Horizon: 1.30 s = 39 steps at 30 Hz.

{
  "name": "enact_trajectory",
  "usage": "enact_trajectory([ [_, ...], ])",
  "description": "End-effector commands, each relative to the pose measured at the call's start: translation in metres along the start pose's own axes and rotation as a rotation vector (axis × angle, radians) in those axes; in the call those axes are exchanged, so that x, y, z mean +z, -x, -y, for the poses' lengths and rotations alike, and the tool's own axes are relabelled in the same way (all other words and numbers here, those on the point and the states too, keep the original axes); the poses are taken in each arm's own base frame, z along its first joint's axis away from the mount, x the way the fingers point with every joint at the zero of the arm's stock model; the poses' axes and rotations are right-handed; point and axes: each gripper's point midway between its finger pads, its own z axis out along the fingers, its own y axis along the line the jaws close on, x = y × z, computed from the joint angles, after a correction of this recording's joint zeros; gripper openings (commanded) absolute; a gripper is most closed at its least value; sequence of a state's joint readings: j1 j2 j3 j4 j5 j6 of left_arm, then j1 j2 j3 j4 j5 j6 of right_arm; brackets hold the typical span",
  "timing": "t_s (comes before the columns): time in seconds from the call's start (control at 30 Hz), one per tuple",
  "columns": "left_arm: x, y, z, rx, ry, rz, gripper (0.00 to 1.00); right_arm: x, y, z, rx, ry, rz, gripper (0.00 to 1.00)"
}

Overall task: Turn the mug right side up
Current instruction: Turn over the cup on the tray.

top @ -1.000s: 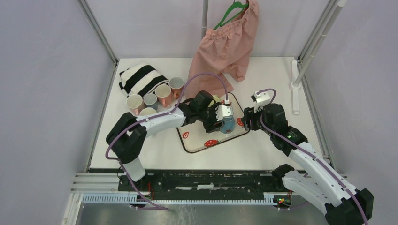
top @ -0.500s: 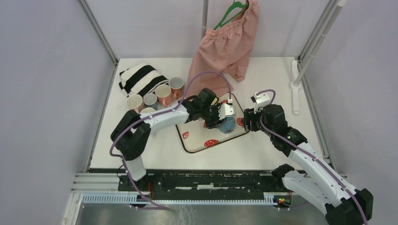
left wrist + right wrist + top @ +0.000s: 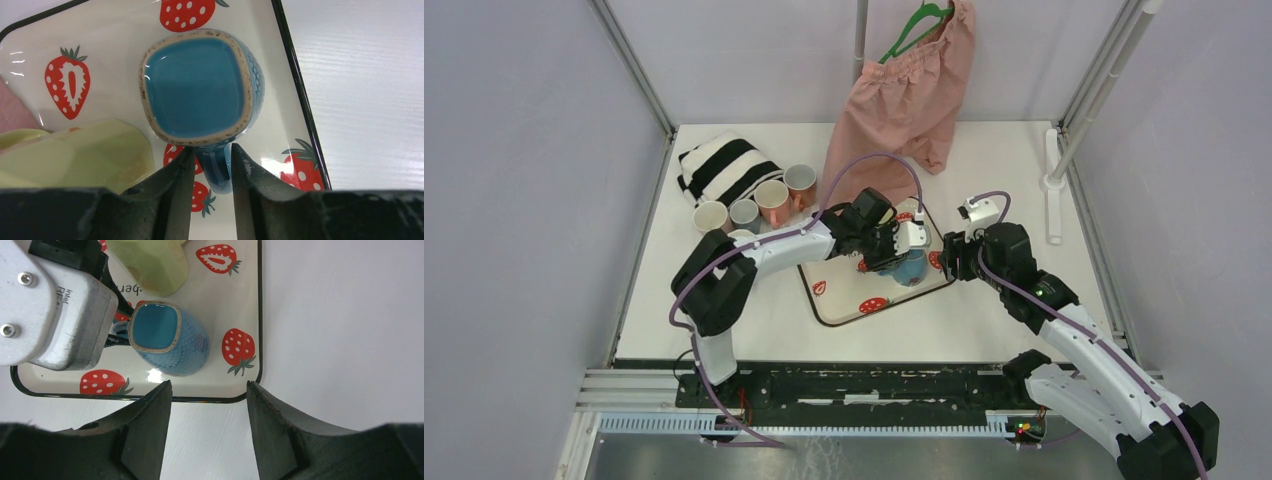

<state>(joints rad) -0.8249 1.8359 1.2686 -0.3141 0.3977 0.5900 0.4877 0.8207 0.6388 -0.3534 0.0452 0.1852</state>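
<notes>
The left arm (image 3: 764,258) rises from its base at 7 o'clock, bends sharply at the elbow and runs its forearm out toward 3 o'clock, the wrist bent downward. The left claw (image 3: 211,150) points down with its jaws drawn narrow, and its fingers (image 3: 175,175) lie against both sides of the handle of the mug (image 3: 195,95). The right arm (image 3: 1074,335) climbs from its base at 5 o'clock toward 10 o'clock in a long slant, its wrist turned toward 9 o'clock. The right claw (image 3: 209,386) hangs above the worktop (image 3: 340,340), jaws wide apart, gripping nothing, just at 3 o'clock of the left claw.
</notes>
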Motion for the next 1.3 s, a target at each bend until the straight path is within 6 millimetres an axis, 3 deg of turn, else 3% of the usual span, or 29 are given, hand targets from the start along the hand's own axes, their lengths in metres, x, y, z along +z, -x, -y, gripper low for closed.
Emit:
enact_trajectory([
  [0.0, 0.0, 0.013, -0.005, 0.036, 0.016, 0.007, 0.37, 0.0, 0.004, 0.001, -0.003, -0.003, 0.02, 0.62],
  [0.13, -0.002, 0.014, -0.006, 0.036, 0.022, 0.004, 0.26, -0.001, 0.005, 0.001, 0.0, -0.004, 0.026, 0.62],
  [0.37, -0.02, 0.035, -0.01, 0.024, 0.059, 0.055, 0.02, -0.006, 0.015, 0.007, 0.015, -0.039, 0.075, 0.62],
  [0.57, -0.046, 0.063, -0.014, -0.06, 0.144, 0.178, 0.02, -0.021, 0.039, 0.01, 0.048, -0.057, 0.211, 0.62],
  [0.9, -0.108, 0.101, -0.013, -0.212, 0.277, 0.444, 0.02, -0.058, 0.08, 0.012, 0.125, -0.044, 0.501, 0.61],
  [1.07, -0.149, 0.111, -0.02, -0.327, 0.323, 0.614, 0.02, -0.07, 0.088, 0.008, 0.145, -0.008, 0.596, 0.59],
  [1.27, -0.199, 0.113, -0.032, -0.393, 0.384, 0.753, 0.02, -0.068, 0.091, -0.011, 0.155, 0.104, 0.618, 0.59],
])
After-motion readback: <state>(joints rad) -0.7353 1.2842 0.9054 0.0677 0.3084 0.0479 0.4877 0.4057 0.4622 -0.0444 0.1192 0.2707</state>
